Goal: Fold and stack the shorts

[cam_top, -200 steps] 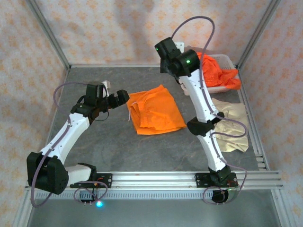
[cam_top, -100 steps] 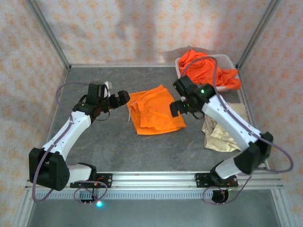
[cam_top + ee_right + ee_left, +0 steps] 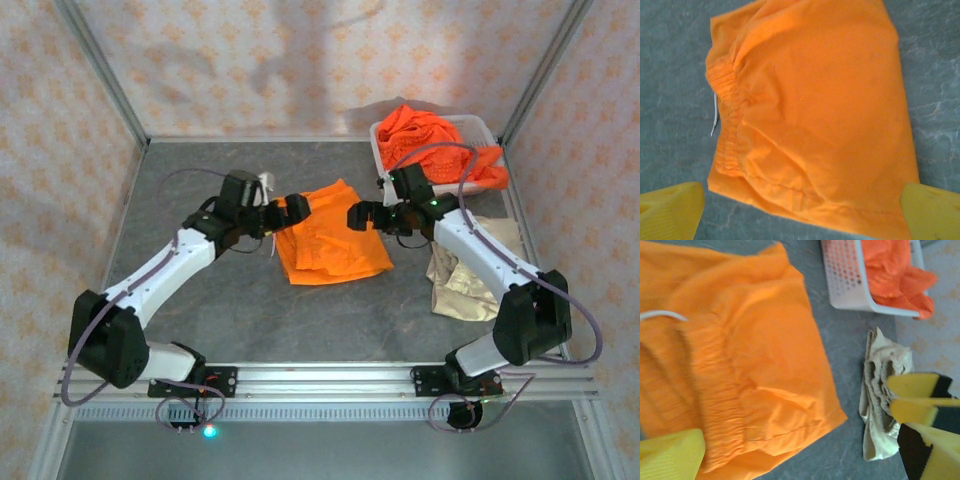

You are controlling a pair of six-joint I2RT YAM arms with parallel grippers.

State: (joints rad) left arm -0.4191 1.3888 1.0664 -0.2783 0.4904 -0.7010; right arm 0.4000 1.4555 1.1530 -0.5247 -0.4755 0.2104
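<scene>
Both wide open w/ nothing held, L gripper and R gripper hover over opposite edges of the orange shorts lying flat at table centre, so best drop both onto matching corners, pinch evenly, then fold across w/o dragging the cloth.

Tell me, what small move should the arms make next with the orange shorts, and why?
The left pincer and right pincer hover open above the far corners of the orange shorts, holding nothing. I would probably lower both and close them on those corners, since a fold needs a grasp first.
</scene>
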